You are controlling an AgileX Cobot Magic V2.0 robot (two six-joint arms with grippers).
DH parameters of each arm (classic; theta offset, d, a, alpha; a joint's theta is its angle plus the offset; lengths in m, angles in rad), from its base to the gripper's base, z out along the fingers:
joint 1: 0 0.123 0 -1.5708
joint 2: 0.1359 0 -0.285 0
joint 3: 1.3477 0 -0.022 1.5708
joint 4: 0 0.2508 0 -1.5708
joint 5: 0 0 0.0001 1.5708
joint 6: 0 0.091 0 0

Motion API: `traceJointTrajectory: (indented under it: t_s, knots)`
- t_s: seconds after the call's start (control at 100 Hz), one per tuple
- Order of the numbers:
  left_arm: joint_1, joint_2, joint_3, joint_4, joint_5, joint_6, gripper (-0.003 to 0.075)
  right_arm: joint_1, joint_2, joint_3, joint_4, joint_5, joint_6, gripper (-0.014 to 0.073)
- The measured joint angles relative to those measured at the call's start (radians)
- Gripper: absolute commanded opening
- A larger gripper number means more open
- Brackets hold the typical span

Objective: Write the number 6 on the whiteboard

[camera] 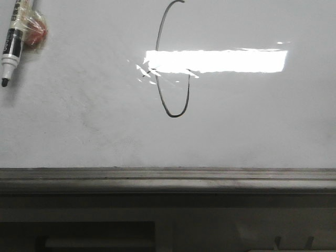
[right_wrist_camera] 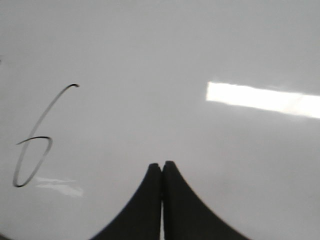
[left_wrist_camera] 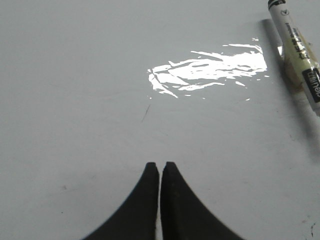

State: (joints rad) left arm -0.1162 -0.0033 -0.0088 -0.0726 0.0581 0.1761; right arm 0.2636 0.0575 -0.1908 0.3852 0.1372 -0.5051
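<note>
The whiteboard (camera: 252,126) fills the front view, glossy and pale grey. On it stands the number 6 (camera: 175,115), a thin dark line with a tall curve and a narrow lower loop, partly washed out by a bright glare strip. In the right wrist view the number 6 (right_wrist_camera: 33,139) is off to one side of my right gripper (right_wrist_camera: 162,164), which is shut with nothing in it over bare board (right_wrist_camera: 200,50). My left gripper (left_wrist_camera: 160,165) is also shut and empty above the board (left_wrist_camera: 75,100). Neither gripper shows in the front view.
An uncapped marker (camera: 12,39) lies at the board's far left, a reddish lump (camera: 35,32) taped to it; the marker (left_wrist_camera: 296,47) also shows in the left wrist view, away from the fingers. The board's dark grooved frame (camera: 168,176) runs along the near edge.
</note>
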Motion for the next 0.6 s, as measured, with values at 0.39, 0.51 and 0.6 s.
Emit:
traceJointTrajectory:
  t_s: [0.39, 0.51, 0.6]
  knots:
    - [0.0, 0.0, 0.0, 0.0, 0.0, 0.0, -0.002, -0.173, -0.064, 0.201, -0.302, -0.097, 0.196, -0.0067]
    - [0.0, 0.0, 0.0, 0.0, 0.0, 0.0, -0.002, -0.179, -0.067, 0.201, -0.334, -0.07, 0.216, -0.0067]
    - [0.0, 0.0, 0.0, 0.0, 0.0, 0.0, -0.002, -0.179, -0.069, 0.201, -0.36, -0.063, 0.219, -0.0067]
